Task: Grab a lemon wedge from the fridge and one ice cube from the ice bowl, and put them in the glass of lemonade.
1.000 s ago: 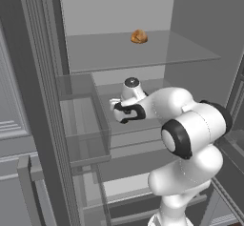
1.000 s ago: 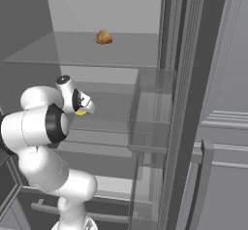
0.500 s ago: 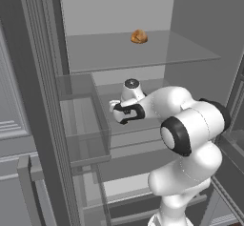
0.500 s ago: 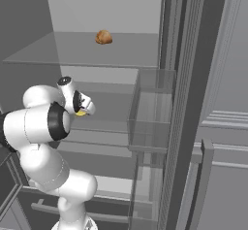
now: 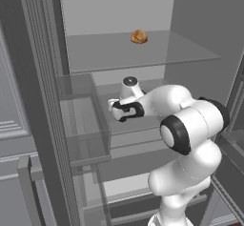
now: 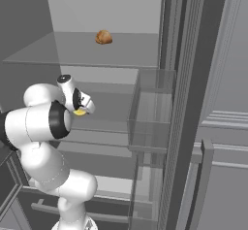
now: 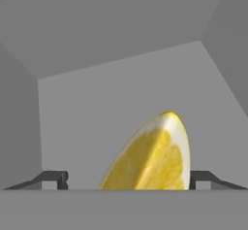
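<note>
The fridge [image 5: 143, 58] stands open with my arm reaching onto its middle shelf. My gripper [image 7: 127, 178] is open, its two dark fingertips [image 7: 54, 177] standing on either side of the lemon wedge [image 7: 154, 156]. The bright yellow wedge lies close to the right tip, with a wide gap to the left one. In the right base view the lemon wedge [image 6: 79, 111] peeks out yellow just under the gripper [image 6: 87, 106]. From the left base view the gripper [image 5: 120, 111] points toward the door side, and the hand hides the wedge.
A small brown food item [image 5: 138, 36] sits on the clear upper shelf [image 6: 72, 54] above my hand. Clear door bins [image 5: 81, 125] hang on the open door close to the gripper. The right door's bins [image 6: 152, 107] stand on the other side.
</note>
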Controlling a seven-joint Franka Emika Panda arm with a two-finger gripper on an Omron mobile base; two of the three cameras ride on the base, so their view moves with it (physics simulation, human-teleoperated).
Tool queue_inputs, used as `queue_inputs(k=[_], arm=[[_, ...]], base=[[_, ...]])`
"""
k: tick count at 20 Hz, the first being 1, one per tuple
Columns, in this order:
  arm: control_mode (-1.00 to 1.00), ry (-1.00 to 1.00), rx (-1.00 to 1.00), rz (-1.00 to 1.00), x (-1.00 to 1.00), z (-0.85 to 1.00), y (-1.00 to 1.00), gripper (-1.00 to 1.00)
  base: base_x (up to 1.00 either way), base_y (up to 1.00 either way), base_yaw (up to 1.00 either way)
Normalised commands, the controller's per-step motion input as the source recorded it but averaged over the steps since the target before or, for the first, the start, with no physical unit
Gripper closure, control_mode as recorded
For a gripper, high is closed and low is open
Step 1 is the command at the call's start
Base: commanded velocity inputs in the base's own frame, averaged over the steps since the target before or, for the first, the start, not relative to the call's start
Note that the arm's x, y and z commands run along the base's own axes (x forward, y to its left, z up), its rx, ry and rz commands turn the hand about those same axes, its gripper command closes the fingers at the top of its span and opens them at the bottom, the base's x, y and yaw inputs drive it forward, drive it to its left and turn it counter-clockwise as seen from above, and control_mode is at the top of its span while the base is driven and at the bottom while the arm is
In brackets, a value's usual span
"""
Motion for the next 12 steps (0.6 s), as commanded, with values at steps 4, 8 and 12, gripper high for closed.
queue_inputs(k=[4, 8, 12], arm=[[-1.00, 0.01, 0.00, 0.00, 0.00, 0.00, 0.00, 1.00], [-1.00, 0.00, 0.00, 0.00, 0.00, 0.00, 0.00, 1.00], [-1.00, -0.07, 0.00, 0.00, -0.35, 0.00, 0.00, 1.00]], base=[[0.00, 0.00, 0.00], [0.00, 0.00, 0.00], [0.00, 0.00, 0.00]])
